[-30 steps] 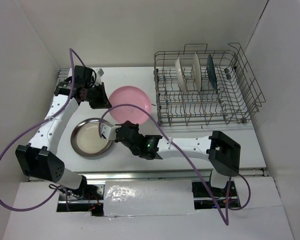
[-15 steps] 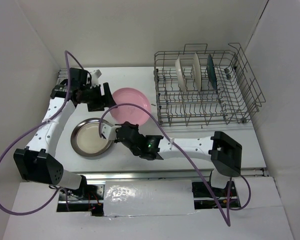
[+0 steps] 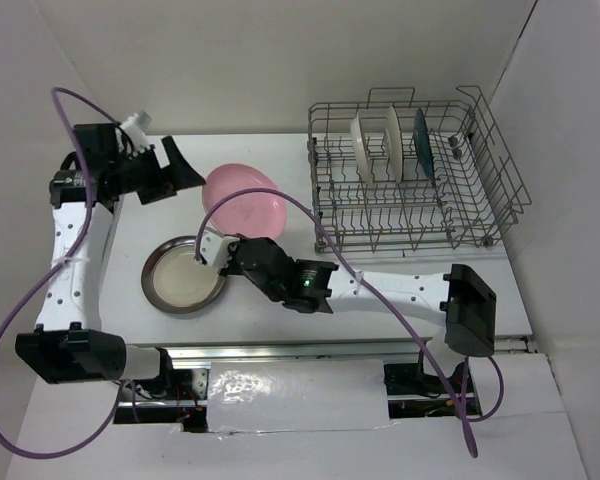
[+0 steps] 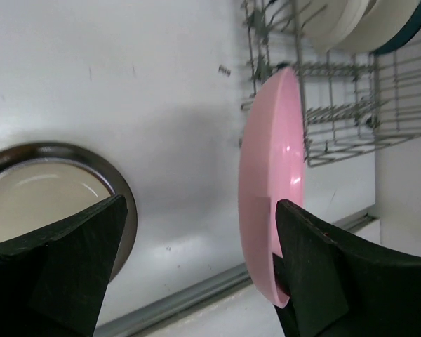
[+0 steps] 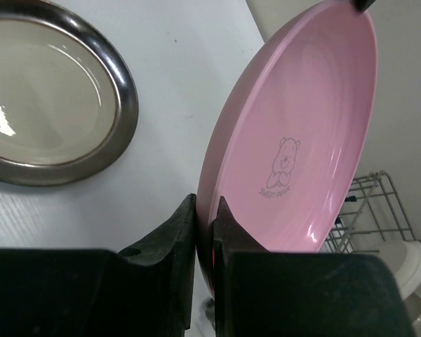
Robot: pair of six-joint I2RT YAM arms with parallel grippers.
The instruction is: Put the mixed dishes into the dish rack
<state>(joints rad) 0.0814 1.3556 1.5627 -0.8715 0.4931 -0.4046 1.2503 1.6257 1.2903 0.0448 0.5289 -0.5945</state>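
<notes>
The pink plate (image 3: 245, 204) is held tilted above the table, left of the dish rack (image 3: 496, 160). My right gripper (image 3: 218, 247) is shut on its lower rim; in the right wrist view the jaws (image 5: 207, 210) pinch the rim of the pink plate (image 5: 295, 140), whose bear drawing faces the camera. My left gripper (image 3: 176, 166) stands wide open to the plate's left. In the left wrist view the pink plate (image 4: 270, 175) is edge-on beside the right finger of my left gripper (image 4: 200, 207). The brown-rimmed cream plate (image 3: 183, 275) lies flat. Three plates stand in the rack, one teal (image 3: 421, 140).
The rack's wire wall (image 4: 351, 105) is close to the right of the pink plate. The brown-rimmed plate (image 5: 49, 105) lies just left of my right gripper. White enclosure walls ring the table, and a metal rail runs along its near edge.
My left gripper has opened wide, let go of the pink plate and drawn back to the left. The right gripper stays shut on the plate, which has tilted a little.
</notes>
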